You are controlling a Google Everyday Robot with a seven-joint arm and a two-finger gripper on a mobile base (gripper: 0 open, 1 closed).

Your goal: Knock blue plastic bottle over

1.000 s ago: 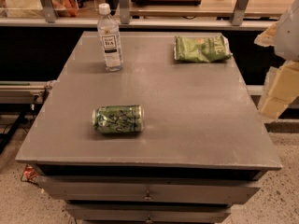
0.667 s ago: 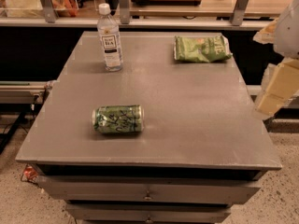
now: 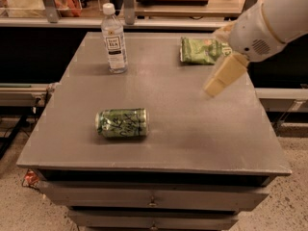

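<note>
- Grey, matt worktop [image 3: 192,143], one of it, carrying three things: one bottle, one can and one bag.
- One blue plastic bottle [image 3: 114,40] stands upright at the far left of the worktop. It has a clear body, a white screw cap and a white label with a dark band. The dark lettering on the label is too small to read.
- One green drink can [image 3: 122,123] lies on its side, near and left of the middle, well apart from the bottle. Dark scrawled script runs along it, but no word can be made out.
- One green bag [image 3: 201,50] lies flat at the far right. Its right end is hidden behind the robot, and its print cannot be read.
- One hand [image 3: 214,85], cream-coloured, hangs over the right part of the worktop, just near of the bag, and slants down to the left. It is well apart from the bottle. It stands fully open, and nothing shows in its hold.
- One white arm [image 3: 269,20] bears the hand. It comes in from the far right corner and is cut off by the edge.
- Two drawer fronts [image 3: 152,202] show below the worktop, and the lower one is cut off at the bottom.
- A shelf [image 3: 173,13] runs behind the worktop. The things on it are cut off at the top and hard to make out.
</note>
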